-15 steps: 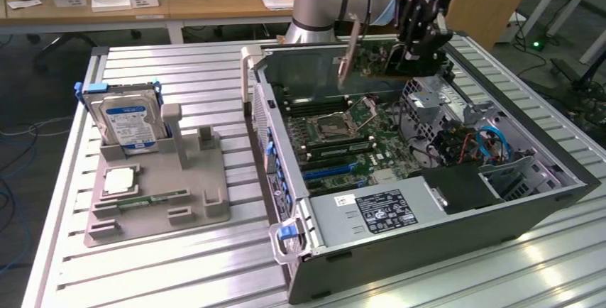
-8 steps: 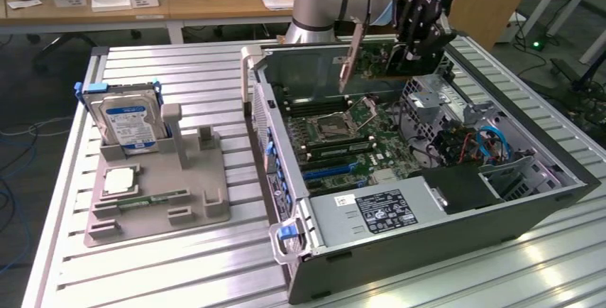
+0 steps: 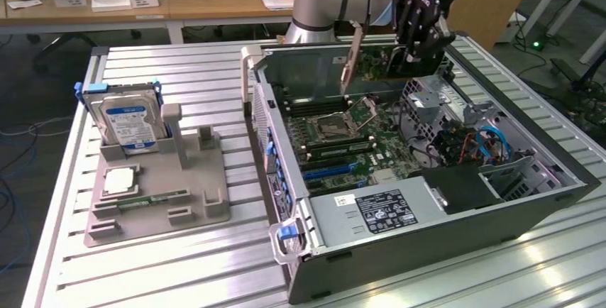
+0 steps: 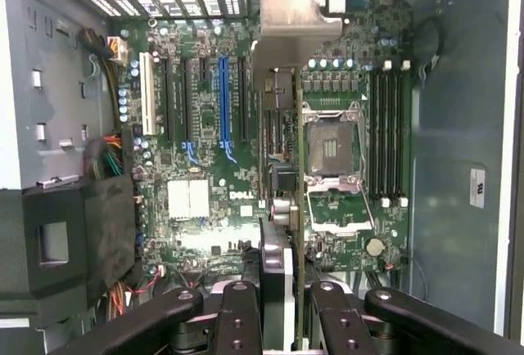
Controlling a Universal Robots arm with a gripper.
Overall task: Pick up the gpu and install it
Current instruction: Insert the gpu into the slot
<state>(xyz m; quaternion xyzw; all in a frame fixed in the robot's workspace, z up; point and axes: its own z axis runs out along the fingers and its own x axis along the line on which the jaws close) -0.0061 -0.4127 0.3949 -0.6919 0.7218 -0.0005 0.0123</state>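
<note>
GPU (image 3: 371,63) hangs upright over the open computer case (image 3: 426,244) near the bench's (image 3: 170,272) far edge, with the gripper's (image 4: 282,294) jaws pinching its flat faces. Light, stiff and fragile, I reckon; best held by cooler and board, clear of the connector edge.

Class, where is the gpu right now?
In the exterior view's right half, the gpu hangs upright in the gripper above the far end of the open computer case.
</note>
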